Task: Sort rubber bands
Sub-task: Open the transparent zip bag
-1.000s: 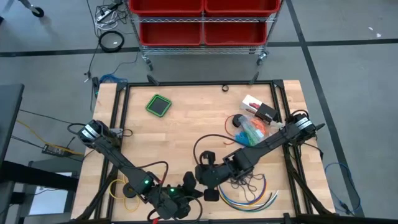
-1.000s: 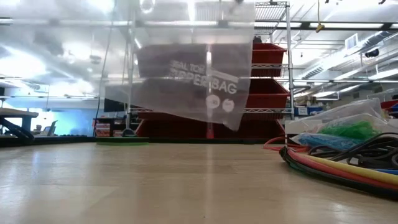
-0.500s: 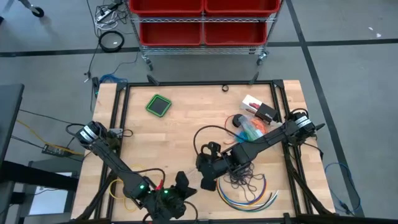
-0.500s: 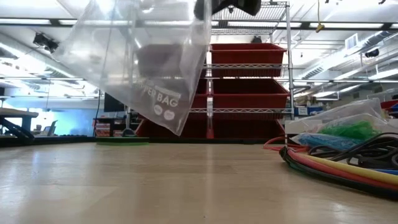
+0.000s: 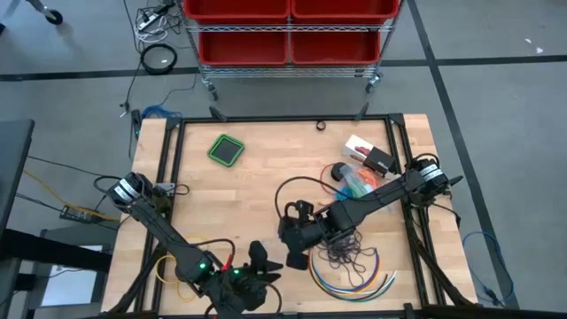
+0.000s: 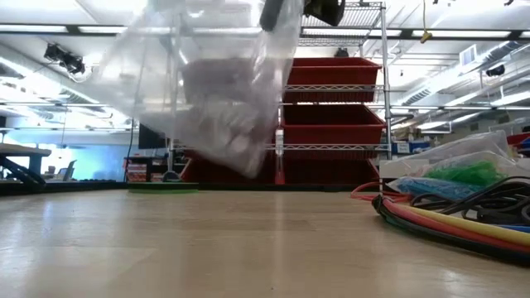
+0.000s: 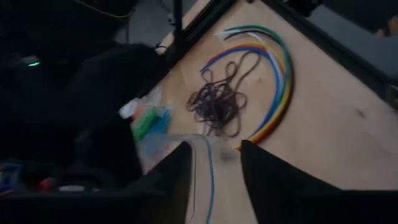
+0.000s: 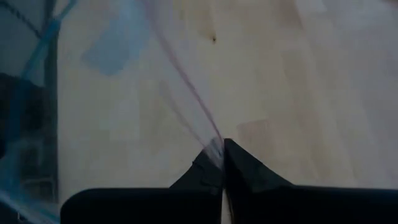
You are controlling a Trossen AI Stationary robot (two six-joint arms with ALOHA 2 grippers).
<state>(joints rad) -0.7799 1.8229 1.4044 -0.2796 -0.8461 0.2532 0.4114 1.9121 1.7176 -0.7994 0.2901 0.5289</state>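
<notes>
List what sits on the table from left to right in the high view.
Green square pad → left gripper → right gripper → dark purple rubber bands → bagged blue, green and orange rubber bands.

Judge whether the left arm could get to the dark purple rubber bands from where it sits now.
Probably yes. The left gripper is open and holds nothing. But the right gripper, shut on the clear bag, hangs between it and the dark purple rubber bands and could crowd the path.
</notes>
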